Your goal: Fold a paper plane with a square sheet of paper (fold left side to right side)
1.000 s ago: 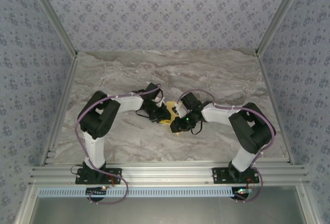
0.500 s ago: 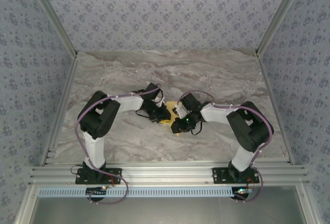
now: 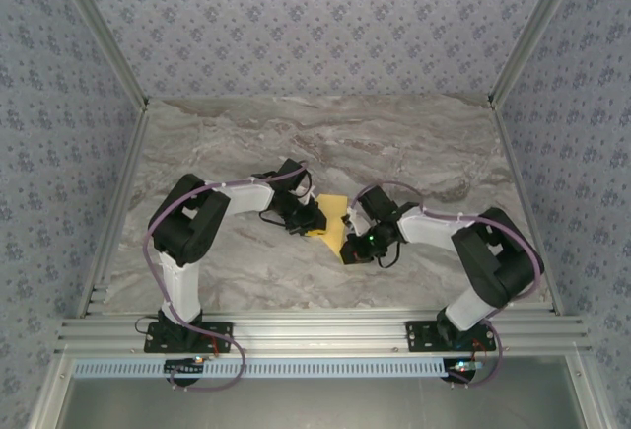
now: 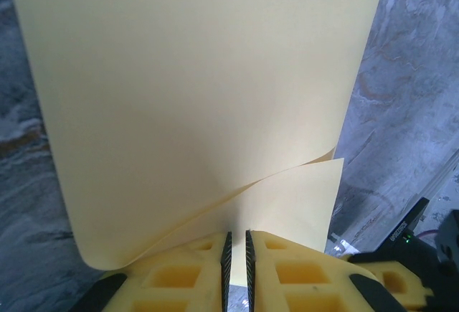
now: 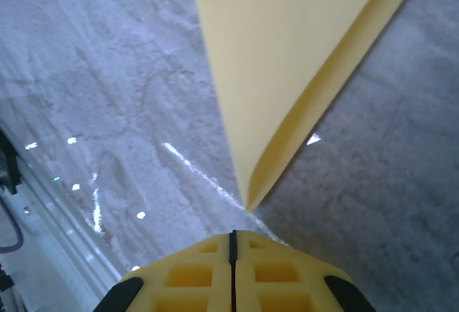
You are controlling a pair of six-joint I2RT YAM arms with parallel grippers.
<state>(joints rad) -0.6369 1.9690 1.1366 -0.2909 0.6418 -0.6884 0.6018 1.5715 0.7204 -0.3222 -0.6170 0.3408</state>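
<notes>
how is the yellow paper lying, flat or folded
Folded over, not creased flat: the sheet curls in a rounded bend, its two layers gaping apart.

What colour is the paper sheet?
The paper is plain yellow, best seen in the left wrist view.

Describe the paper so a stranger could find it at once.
On the grey marble table, look to the middle. There the square sheet of paper curls over on itself, its edge under the left gripper. It alone is a thin, unmarked yellow-orange sheet against the veined stone.
</notes>
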